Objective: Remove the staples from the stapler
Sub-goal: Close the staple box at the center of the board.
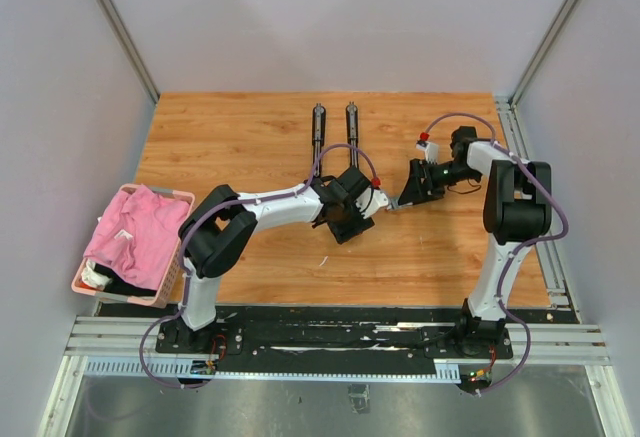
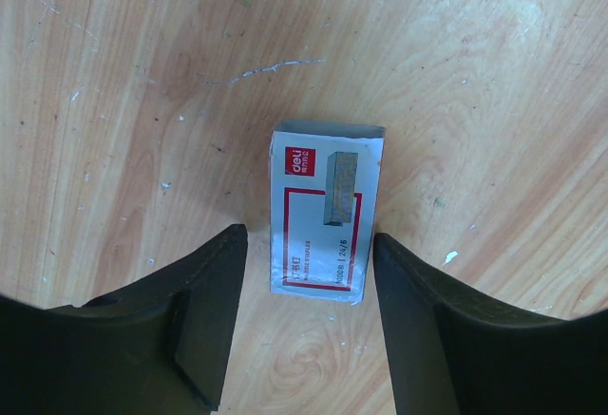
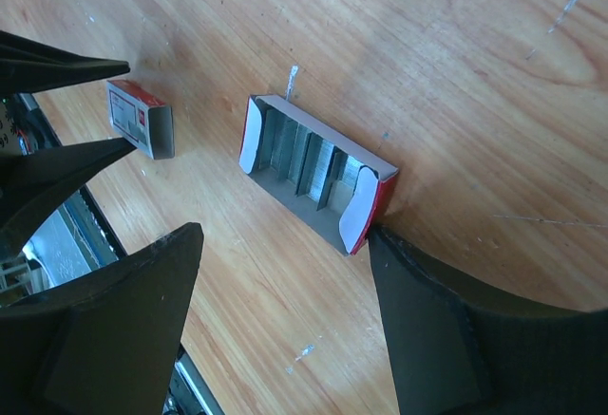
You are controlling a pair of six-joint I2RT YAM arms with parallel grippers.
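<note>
Straddling the Deli staple-box sleeve point(image 2: 323, 211) to pinch it, your left tool point(image 2: 309, 235) is hanging released; staples point(image 3: 304, 163) are lying in the open tray point(image 3: 380, 192) beside that sleeve, your right tool point(image 3: 285, 235) hovering released.

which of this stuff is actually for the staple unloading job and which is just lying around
For the job:
- two black staplers, side by side at the table's far side
- staples, in strips in the open box tray
- likely also the box sleeve, lying beside the tray

Just lying about:
- pink basket at the left edge
- pink cloth in it
</note>
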